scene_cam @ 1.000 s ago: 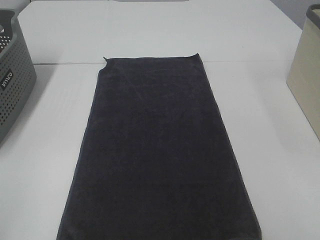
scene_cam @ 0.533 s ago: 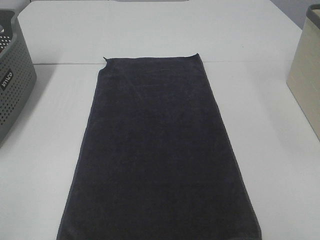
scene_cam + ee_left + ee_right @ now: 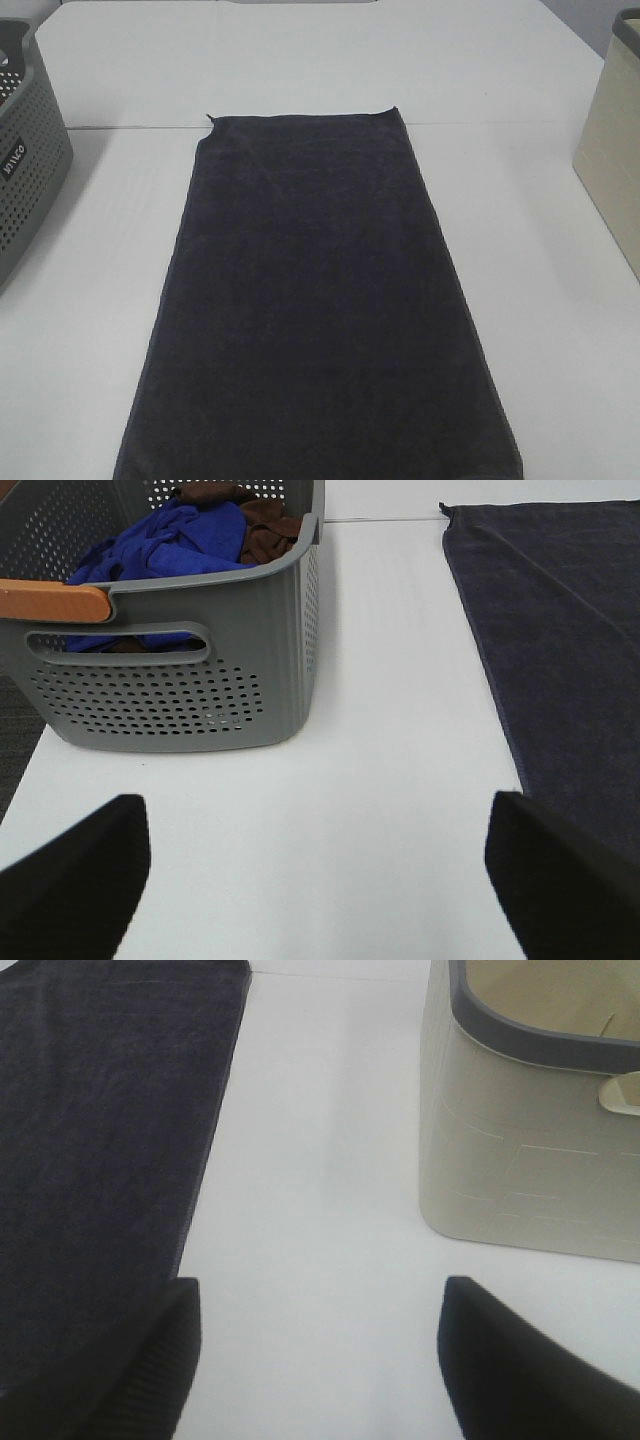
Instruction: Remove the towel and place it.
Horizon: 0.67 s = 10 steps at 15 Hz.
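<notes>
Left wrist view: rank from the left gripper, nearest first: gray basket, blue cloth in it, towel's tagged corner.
From the left gripper:
1. Gray basket, its front wall, on the table to one side of the gripper.
2. Blue cloth, inside the basket, behind that wall.
3. Tagged corner of the towel, far end, opposite side.

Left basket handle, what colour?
Orange-brown handle on the grey basket; left wrist view shows it best.

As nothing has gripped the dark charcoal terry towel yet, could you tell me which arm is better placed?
Right, marginally: the open right gripper sits beside the towel, slightly nearer to it than the left gripper.
</notes>
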### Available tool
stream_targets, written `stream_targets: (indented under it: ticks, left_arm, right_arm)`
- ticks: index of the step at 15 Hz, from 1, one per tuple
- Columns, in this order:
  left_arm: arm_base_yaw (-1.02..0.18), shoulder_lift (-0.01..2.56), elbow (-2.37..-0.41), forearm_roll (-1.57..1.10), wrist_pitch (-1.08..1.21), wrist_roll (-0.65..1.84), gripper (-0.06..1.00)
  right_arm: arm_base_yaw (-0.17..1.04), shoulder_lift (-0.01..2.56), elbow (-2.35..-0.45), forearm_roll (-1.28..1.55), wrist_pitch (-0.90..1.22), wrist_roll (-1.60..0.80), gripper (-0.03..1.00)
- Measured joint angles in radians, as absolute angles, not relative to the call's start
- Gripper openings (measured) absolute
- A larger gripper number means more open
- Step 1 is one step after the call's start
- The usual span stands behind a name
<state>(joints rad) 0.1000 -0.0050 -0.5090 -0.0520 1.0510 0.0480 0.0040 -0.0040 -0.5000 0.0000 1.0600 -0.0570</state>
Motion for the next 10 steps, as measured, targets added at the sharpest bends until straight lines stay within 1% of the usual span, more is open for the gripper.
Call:
stream_targets:
  ticks: [2, 4, 6, 10]
  left_arm:
    - [0.099, -0.005, -0.509, -0.052, 1.051, 0.048, 0.86]
    - [0.058, -0.005, -0.509, -0.052, 1.051, 0.048, 0.86]
    - [0.042, -0.005, -0.509, -0.052, 1.051, 0.048, 0.86]
    - [0.042, -0.005, -0.509, -0.052, 1.051, 0.048, 0.86]
  right_arm:
    - [0.004, -0.004, -0.500, 0.000, 1.060, -0.057, 0.66]
    - [0.004, -0.004, -0.500, 0.000, 1.060, -0.057, 0.66]
    - [0.004, -0.004, -0.500, 0.000, 1.060, -0.057, 0.66]
    - [0.004, -0.004, -0.500, 0.000, 1.060, -0.057, 0.66]
